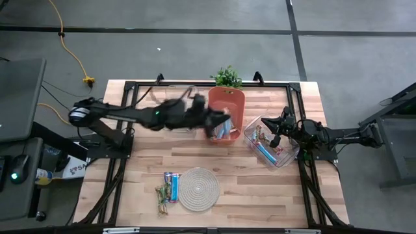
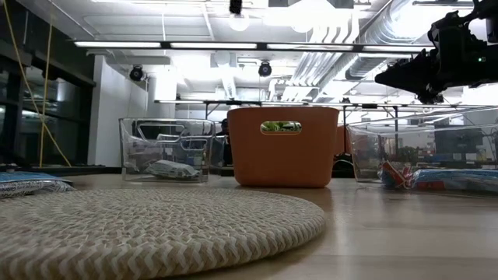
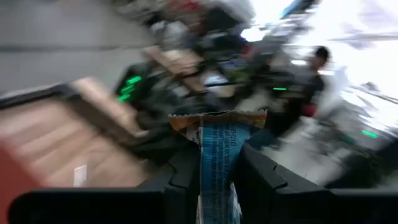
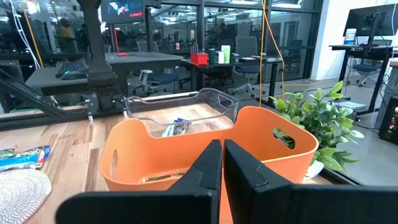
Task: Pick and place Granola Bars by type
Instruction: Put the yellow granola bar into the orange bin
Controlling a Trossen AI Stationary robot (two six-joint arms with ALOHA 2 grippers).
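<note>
My left gripper (image 1: 220, 125) reaches over the orange bin (image 1: 235, 97) and is shut on a light blue granola bar (image 3: 217, 155) with a brown-orange end. My right gripper (image 4: 222, 163) hovers shut above the clear bin at the table's right (image 1: 255, 125), which holds several bars (image 1: 276, 151). More bars lie flat on the table (image 1: 168, 188) beside the round woven mat (image 1: 198, 188). A second clear bin (image 4: 180, 102) on the orange bin's left also holds bars (image 4: 177, 127). My left gripper pinches the light blue bar between its two fingers (image 3: 186, 180), on the bar's side edges. The crimped brown-orange end (image 3: 217, 119) sticks out past the fingertips. The bar is lifted clear of the table, above the orange bin.
A small potted plant (image 1: 227, 77) stands at the far edge behind the orange bin. The woven mat (image 2: 140, 225) fills the near middle. The black frame rails (image 1: 299, 104) run along the table's sides. Bare wood shows between the bins and the mat (image 1: 195, 153).
</note>
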